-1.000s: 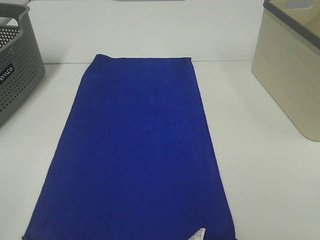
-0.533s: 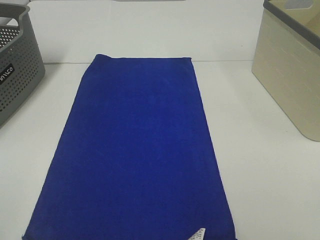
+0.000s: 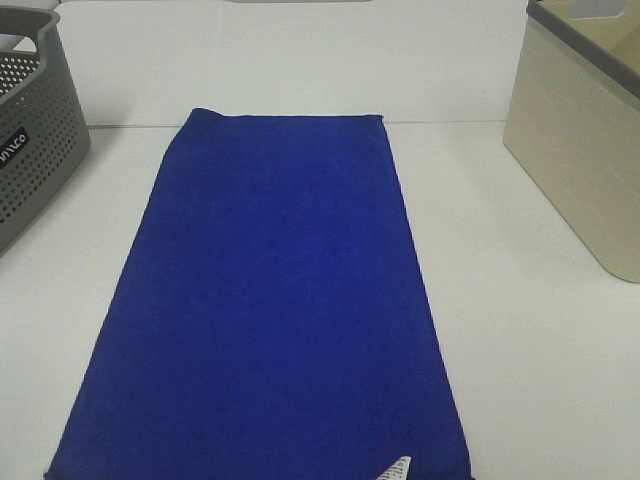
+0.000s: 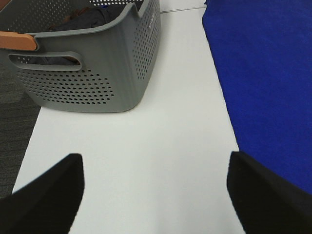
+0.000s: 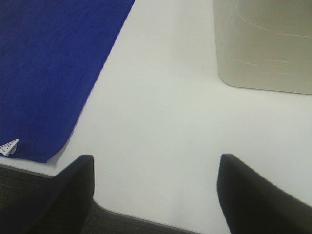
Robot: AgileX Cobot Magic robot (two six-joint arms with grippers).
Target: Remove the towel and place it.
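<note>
Towel (image 3: pixel 270 310) flat on the table (image 3: pixel 540 340), between grey basket (image 3: pixel 30 130) and beige basket (image 3: pixel 585 130).
Bare table either side; left gripper (image 4: pixel 153 195) and right gripper (image 5: pixel 156 195) spread wide, seemingly touching nothing.

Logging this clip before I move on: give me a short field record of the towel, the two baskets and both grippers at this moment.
towel: blue towel spread flat on the white table, white label at its near edge
left side: grey perforated basket, dark items inside
right side: beige basket, contents not visible
left gripper: open, over bare table, holding nothing
right gripper: open, over the table's near edge, holding nothing
task state: towel untouched
</note>
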